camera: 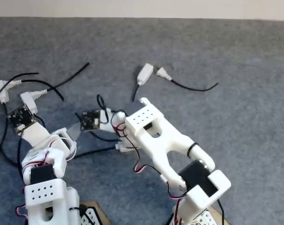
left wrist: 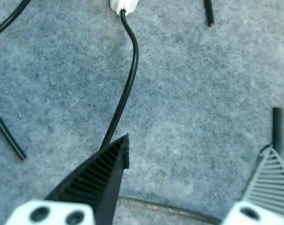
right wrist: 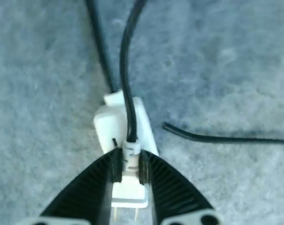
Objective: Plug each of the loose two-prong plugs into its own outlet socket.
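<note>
In the right end effector [right wrist: 130, 168], clamped, sits a white two-prong plug [right wrist: 129, 190], a white plastic socket [right wrist: 118, 124] just beyond. Next, probably: turn the prongs socketward.

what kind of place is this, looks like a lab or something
Probably a robotics test table: a grey carpet-like surface, two white robot arms, and an outlet socket among loose black cords. The right gripper holds a two-prong plug.
</note>
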You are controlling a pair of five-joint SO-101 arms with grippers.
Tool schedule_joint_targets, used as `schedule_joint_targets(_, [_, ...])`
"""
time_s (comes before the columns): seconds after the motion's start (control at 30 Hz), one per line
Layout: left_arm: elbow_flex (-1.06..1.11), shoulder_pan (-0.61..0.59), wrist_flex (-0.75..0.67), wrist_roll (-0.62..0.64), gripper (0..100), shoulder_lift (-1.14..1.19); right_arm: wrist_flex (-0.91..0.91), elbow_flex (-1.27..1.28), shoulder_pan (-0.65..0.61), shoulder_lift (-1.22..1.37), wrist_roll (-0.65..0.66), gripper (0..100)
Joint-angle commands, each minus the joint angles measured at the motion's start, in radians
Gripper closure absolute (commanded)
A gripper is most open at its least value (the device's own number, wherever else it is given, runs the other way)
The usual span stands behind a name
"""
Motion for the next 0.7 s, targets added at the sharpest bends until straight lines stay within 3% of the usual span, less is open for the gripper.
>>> schedule_joint_targets(0.0, [-0.005, -0.002, -0.015, 0.006, 60, -0.004, -0.045, -0.027, 0.018, -0.007, -0.107, 99.3])
schedule_joint_targets(0.17, [-0.005, -0.002, -0.015, 0.006, 60, -0.005, -0.068, -0.024, 0.082, -0.053, -0.213, 99.3])
schedule_joint_targets(0.5, [-0.007, -0.001, -0.015, 0.006, 60, -0.005, -0.036, 0.064, 0.44, -0.209, -0.42, 99.3])
schedule_joint_targets(0.67, [-0.005, -0.001, -0.015, 0.006, 60, -0.005, -0.076, 0.143, 0.55, -0.213, -0.572, 99.3])
